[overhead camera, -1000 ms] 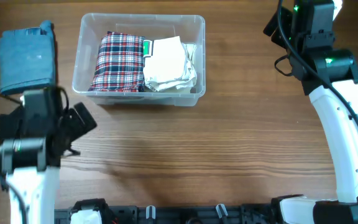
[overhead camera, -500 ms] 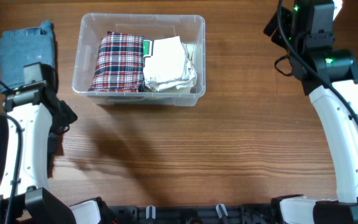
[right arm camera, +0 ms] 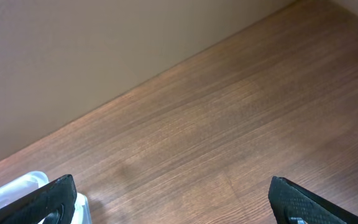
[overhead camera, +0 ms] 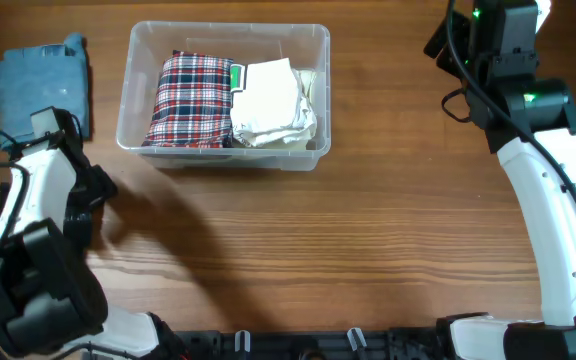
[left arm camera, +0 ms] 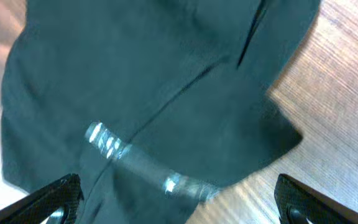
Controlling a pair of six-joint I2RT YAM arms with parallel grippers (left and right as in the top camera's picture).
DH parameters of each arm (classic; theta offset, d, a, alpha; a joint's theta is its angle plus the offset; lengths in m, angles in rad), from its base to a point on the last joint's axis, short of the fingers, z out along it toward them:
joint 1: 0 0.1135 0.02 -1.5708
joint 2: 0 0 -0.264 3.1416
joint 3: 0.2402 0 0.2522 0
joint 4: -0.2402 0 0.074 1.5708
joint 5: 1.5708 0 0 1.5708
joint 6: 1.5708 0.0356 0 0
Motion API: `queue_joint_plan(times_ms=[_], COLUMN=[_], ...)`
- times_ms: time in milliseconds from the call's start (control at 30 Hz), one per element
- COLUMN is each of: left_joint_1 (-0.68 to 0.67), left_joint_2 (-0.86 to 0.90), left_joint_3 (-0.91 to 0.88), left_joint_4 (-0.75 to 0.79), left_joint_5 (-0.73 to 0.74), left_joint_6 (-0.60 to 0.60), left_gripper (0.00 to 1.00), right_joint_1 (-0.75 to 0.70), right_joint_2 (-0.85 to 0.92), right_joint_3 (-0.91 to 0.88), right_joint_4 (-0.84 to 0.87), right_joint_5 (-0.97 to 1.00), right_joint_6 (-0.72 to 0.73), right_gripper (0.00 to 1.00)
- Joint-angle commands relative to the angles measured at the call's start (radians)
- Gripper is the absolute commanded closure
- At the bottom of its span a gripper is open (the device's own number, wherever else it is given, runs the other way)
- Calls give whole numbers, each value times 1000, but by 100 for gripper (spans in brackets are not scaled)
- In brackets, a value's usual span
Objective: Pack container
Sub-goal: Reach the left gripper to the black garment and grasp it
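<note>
Left fingers (left arm camera: 58,194) spread wide, tips at the two lower corners of the left wrist view, nothing gripped between them. Below them a dark blue folded garment (left arm camera: 135,81) fills most of that view; a short shiny streak crosses it low in the frame, and I cannot tell what it is. Wood-grain tabletop (left arm camera: 340,93) shows at the right edge. From overhead, my left arm (overhead camera: 43,190) runs up the left side of the frame and its wrist end sits at the lower edge of another, lighter blue garment, which lies flat in the upper left corner, just beside the container (overhead camera: 226,29) but apart from it. Container stands upright at upper centre of the frame, clear-walled. Inside, a red, white and blue plaid garment (overhead camera: 190,98) takes the left half and a cream-white folded garment (overhead camera: 273,100) takes the right half, the two touching. A small green tag (overhead camera: 235,76) shows between them. Right fingers (right arm camera: 50,196) also wide, tips at the lower corners of the right wrist view, holding nothing, with bare tabletop and a plain wall ahead. One container corner shows at lower left there. My right arm (overhead camera: 528,120) stands at the upper right, well apart from the container.
</note>
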Motion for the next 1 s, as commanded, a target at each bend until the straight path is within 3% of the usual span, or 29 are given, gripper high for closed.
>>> queue_joint_plan(times_ms=[0, 133, 300, 367, 433, 467, 533, 600, 733, 833, 967], left_joint_1=[3, 4, 4, 4, 4, 4, 3, 3, 3, 3, 3], left_joint_2=[79, 174, 199, 199, 199, 198, 198, 198, 194, 193, 193], left_joint_3=[-6, -6, -6, -6, -6, -2, -1, 23, 193, 475, 785], left_joint_4=[67, 129, 163, 163, 172, 173, 173, 148, -55, -326, -578], left_joint_5=[-21, -20, -130, -163, -166, -166, -166, -163, -162, -79, 39], left_joint_6=[122, 251, 277, 276, 276, 274, 259, 200, 68, -47, -47], left_gripper=[0, 0, 0, 19, 62, 77, 94, 96, 96, 96, 96], right_joint_1=[3, 3, 2, 2, 2, 2, 3, 2, 2, 3, 2], right_joint_2=[9, 9, 9, 9, 9, 9, 9, 9, 9, 9, 9], right_joint_3=[-3, -3, -3, -3, -3, -3, -3, -3, -3, -3, -3], right_joint_4=[3, 3, 3, 3, 3, 3, 3, 3, 3, 2, 3], right_joint_5=[17, 17, 17, 17, 17, 17, 17, 17, 17, 17, 17], right_joint_6=[10, 10, 10, 10, 11, 11, 10, 10, 10, 10, 10], right_gripper=[0, 0, 0, 0, 0, 0, 0, 0, 0, 0, 0])
